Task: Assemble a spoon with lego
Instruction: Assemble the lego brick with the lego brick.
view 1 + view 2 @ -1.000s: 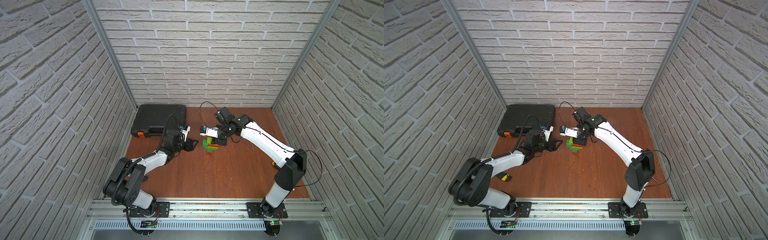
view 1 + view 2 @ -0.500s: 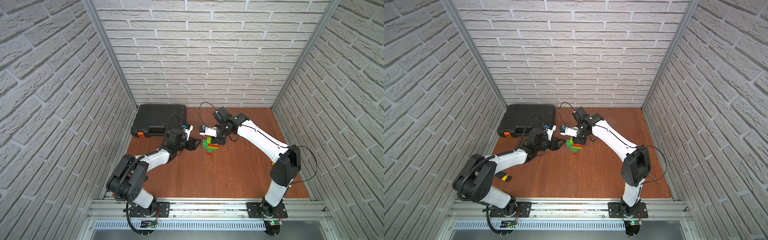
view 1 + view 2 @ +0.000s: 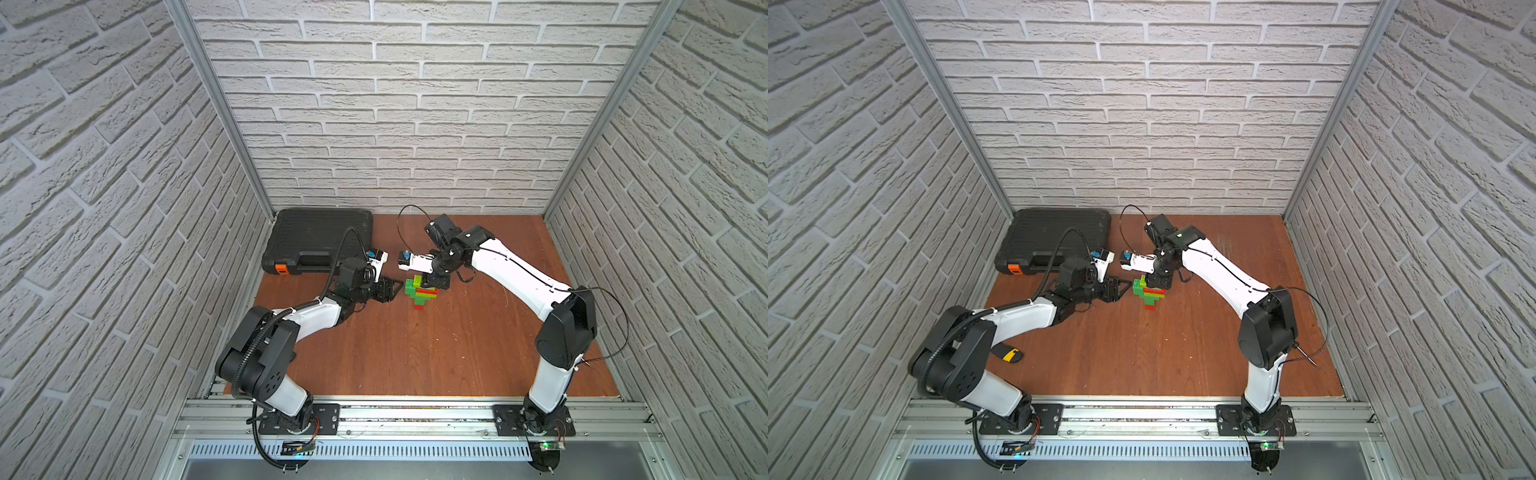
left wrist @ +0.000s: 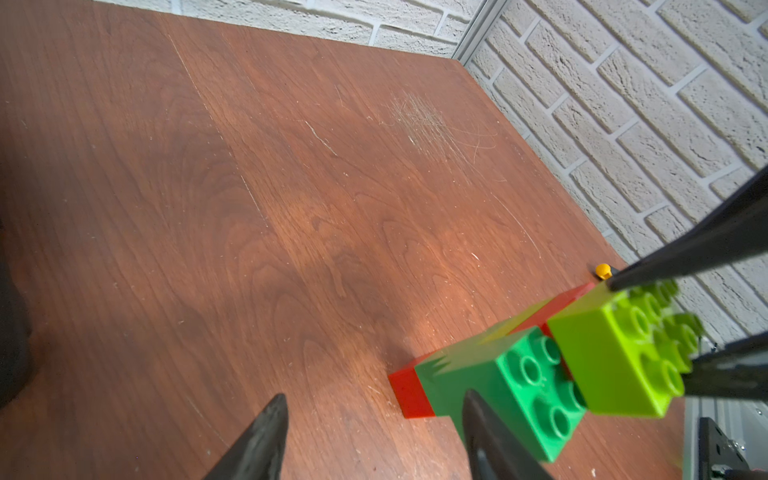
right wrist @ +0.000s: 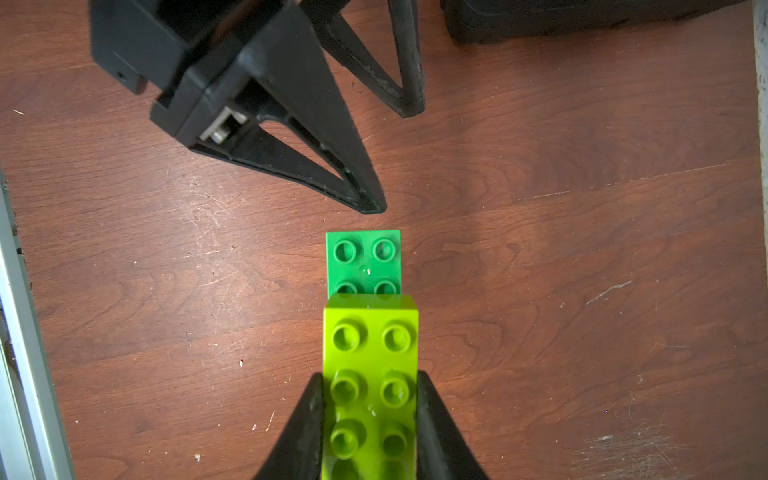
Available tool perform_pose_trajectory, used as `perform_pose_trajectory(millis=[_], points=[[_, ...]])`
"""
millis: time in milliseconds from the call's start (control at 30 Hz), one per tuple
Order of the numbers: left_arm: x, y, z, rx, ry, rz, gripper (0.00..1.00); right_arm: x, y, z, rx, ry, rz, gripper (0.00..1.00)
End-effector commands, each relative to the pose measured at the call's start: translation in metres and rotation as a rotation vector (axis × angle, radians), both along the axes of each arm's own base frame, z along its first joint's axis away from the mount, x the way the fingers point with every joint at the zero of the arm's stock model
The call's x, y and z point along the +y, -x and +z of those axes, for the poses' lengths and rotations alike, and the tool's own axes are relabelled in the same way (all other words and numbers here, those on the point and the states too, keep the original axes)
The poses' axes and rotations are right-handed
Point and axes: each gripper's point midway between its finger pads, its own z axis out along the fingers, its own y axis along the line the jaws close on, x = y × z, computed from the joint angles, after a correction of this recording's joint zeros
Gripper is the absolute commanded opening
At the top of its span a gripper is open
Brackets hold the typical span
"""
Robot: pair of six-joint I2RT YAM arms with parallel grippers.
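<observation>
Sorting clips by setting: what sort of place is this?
Likely a lab robot cell: brick-pattern wall panels enclose a wooden tabletop; the left arm and right arm are bolted to an aluminium rail.

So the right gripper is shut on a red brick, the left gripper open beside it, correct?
No: the right gripper is shut on a lime brick, not red, as the right wrist view shows. The left gripper is open beside it.

White brick-pattern walls (image 3: 415, 104) on three sides; aluminium corner posts (image 3: 223, 112); scratched reddish wood bench (image 3: 415, 353); black toolcase (image 3: 316, 237) in far left corner.
</observation>
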Motion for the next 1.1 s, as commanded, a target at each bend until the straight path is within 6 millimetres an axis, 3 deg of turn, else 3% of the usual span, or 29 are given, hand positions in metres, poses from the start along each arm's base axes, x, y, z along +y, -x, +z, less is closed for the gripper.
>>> perform_pose_trajectory(millis=[0,433,767,933,1067], points=[[-0.011,-0.008,0.020,-0.063,0.040,-0.022,0.66,0.007,-0.004,0.005,0.005,-0.044,-0.002,0.16],[-0.016,-0.006,0.021,-0.061,0.043,-0.038,0.65,0.002,-0.002,-0.013,0.052,-0.008,-0.021,0.15],[-0.017,-0.005,0.020,-0.059,0.041,-0.039,0.65,-0.018,0.007,-0.041,0.123,0.120,-0.040,0.15],[-0.018,-0.005,0.020,-0.056,0.042,-0.044,0.65,-0.035,0.016,-0.067,0.193,0.228,-0.068,0.15],[-0.018,-0.004,0.019,-0.056,0.040,-0.043,0.65,-0.030,0.019,-0.068,0.201,0.218,-0.063,0.14]])
